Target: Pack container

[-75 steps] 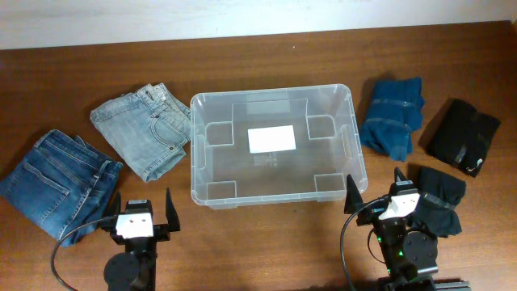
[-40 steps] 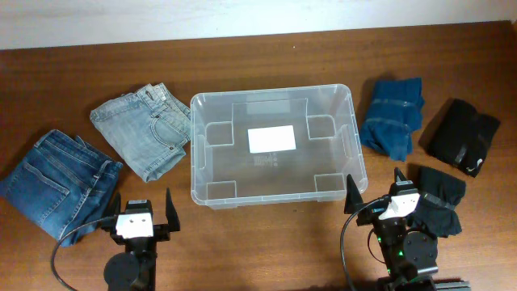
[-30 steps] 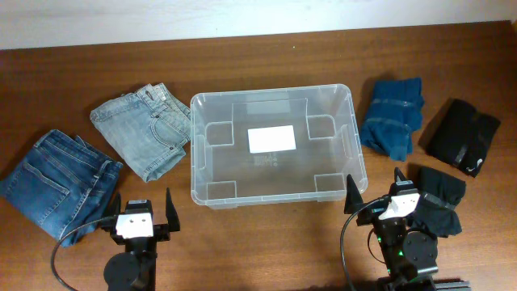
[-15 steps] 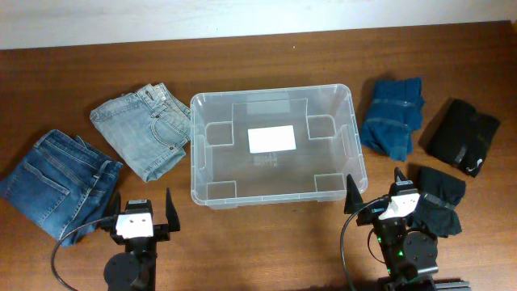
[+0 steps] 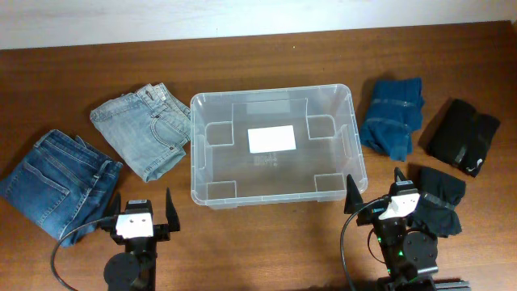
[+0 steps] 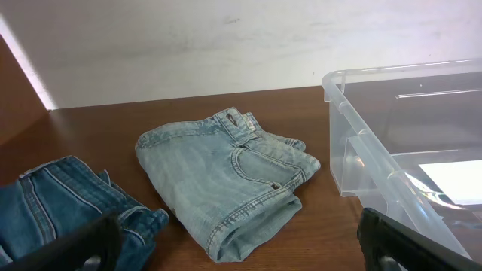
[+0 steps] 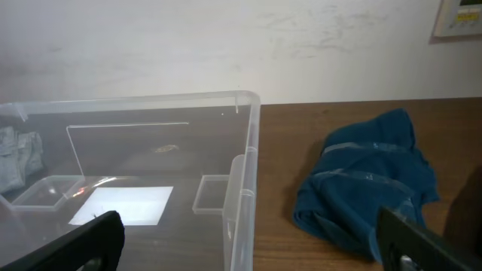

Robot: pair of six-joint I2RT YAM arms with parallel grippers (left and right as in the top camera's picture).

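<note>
The container (image 5: 194, 149) sits upright in the middle of the table (image 5: 266, 56), its open top facing up and its long axis running left to right, nearly parallel to the table's far edge. A white label (image 5: 271, 139) lies on its base, long side the same way. Nothing else shows inside it.

To its left a folded pair of light jeans (image 5: 144, 129) lies just beside the short wall, and darker jeans (image 5: 56, 182) lie further left, nearer the front. To its right a crumpled blue garment (image 5: 393, 115) lies close to the other short wall, with a black garment (image 5: 463, 137) beyond it.

The left gripper (image 5: 141, 200) hovers in front of the container's left corner with its fingers spread wide and holding nothing. The right gripper (image 5: 373, 182) hovers at the front right corner, equally wide apart and empty, with another black garment (image 5: 440, 202) just beside it.
</note>
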